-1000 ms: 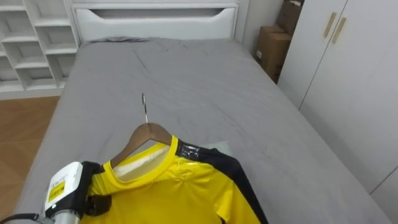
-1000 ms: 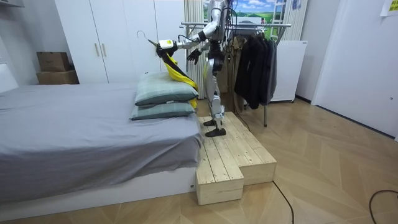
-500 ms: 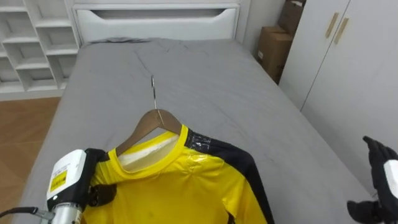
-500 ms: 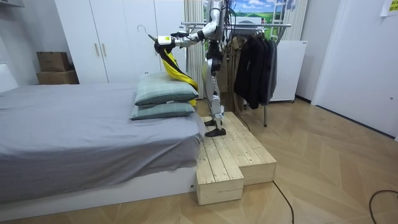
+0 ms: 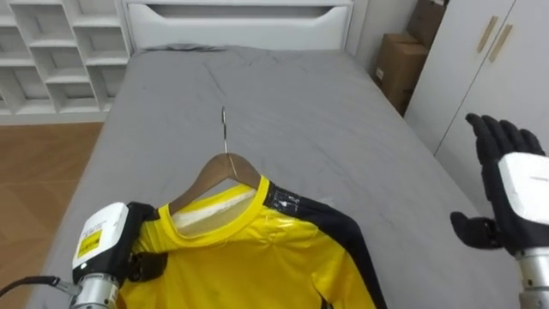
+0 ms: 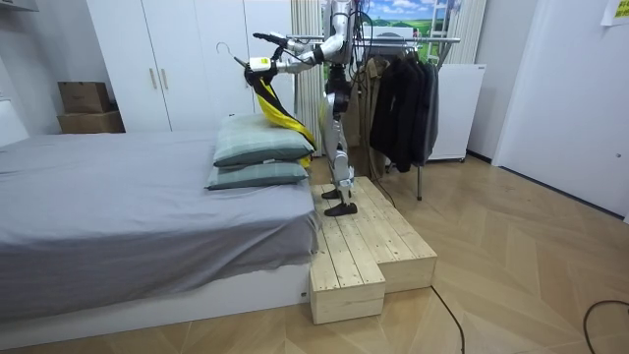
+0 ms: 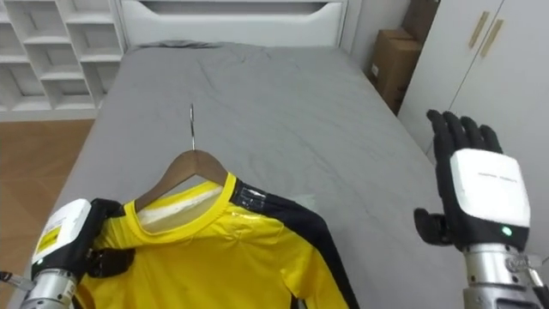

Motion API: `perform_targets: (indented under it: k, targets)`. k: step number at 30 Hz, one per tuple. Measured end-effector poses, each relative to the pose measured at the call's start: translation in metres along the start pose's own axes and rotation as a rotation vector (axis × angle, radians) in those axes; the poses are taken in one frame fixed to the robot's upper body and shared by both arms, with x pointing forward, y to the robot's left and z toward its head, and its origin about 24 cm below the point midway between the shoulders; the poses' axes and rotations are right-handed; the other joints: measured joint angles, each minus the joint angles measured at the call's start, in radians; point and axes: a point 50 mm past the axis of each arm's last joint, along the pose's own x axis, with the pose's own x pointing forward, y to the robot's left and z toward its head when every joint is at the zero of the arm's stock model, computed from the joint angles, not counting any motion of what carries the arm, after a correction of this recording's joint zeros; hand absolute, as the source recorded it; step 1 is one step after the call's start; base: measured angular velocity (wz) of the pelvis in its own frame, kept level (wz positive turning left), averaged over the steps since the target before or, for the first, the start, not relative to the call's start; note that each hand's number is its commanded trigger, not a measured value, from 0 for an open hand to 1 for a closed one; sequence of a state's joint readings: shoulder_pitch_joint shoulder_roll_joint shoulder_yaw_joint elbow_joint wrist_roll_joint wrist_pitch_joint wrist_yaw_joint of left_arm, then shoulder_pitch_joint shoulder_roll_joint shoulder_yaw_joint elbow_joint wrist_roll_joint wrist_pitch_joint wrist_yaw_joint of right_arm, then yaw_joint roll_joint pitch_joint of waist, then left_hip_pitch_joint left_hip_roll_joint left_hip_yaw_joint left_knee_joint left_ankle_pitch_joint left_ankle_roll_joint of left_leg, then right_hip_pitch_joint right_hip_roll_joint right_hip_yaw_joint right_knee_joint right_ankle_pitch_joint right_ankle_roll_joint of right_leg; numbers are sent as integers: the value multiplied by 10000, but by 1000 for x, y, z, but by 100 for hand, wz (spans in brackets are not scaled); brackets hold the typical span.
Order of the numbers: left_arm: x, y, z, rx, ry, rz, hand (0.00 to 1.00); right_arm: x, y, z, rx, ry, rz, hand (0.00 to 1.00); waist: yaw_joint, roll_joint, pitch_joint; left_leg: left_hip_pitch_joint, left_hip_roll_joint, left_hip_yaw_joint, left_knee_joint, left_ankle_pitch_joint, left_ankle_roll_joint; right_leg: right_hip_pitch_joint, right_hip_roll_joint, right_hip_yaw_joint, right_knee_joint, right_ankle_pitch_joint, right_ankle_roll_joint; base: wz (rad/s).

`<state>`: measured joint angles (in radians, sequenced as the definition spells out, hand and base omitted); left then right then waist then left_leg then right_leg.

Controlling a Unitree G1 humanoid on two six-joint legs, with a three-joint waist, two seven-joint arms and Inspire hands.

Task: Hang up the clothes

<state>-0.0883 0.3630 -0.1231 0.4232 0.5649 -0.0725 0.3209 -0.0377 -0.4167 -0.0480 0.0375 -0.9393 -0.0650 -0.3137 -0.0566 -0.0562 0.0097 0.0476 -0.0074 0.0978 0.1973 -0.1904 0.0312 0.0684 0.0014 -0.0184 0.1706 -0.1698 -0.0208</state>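
Note:
A yellow shirt (image 5: pixel 257 262) with black shoulder trim hangs on a wooden hanger (image 5: pixel 219 172) whose metal hook (image 5: pixel 224 127) points away from me. My left hand (image 5: pixel 120 249) is shut on the shirt's shoulder and the hanger's end at the lower left. My right hand (image 5: pixel 506 189) is raised at the right, open with straight fingers, holding nothing. In the room view I stand on a wooden step platform (image 6: pixel 369 246) at the foot of the bed, holding the yellow shirt (image 6: pixel 275 108) up over the pillows, with a clothes rack (image 6: pixel 403 44) behind me.
A grey bed (image 5: pixel 292 112) with a white headboard (image 5: pixel 236 13) stretches ahead. White shelves (image 5: pixel 60 60) stand at the left, white wardrobe doors (image 5: pixel 506 77) and cardboard boxes (image 5: pixel 403 60) at the right. Dark garments (image 6: pixel 403 103) hang on the rack; two pillows (image 6: pixel 260 157) lie on the bed.
My right hand has risen into view at the right with its fingers spread. The shirt and hanger sit a little higher, and the camera has shifted slightly.

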Motion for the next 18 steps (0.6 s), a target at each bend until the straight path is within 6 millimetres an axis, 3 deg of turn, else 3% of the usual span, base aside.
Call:
perform_targets:
  k: [5,12,18]
  targets:
    - [1,1,3,49,-166,10,100,10,-4,7,1309,-167,62,0,109,20,15,2,-4,-109,-1,0,0,45,-11,-151,3,0,0,7]
    - [2,5,14,73,-659,174,100,5,24,15,2564,-95,2005,0,302,34,32,8,-6,-218,-23,-1,0,101,-10,-248,-11,0,0,4]
    - [2,5,17,59,-804,170,100,4,32,20,2564,-292,2875,0,459,-10,34,-27,-4,-185,-13,0,0,55,-21,-310,-5,1,1,-1]
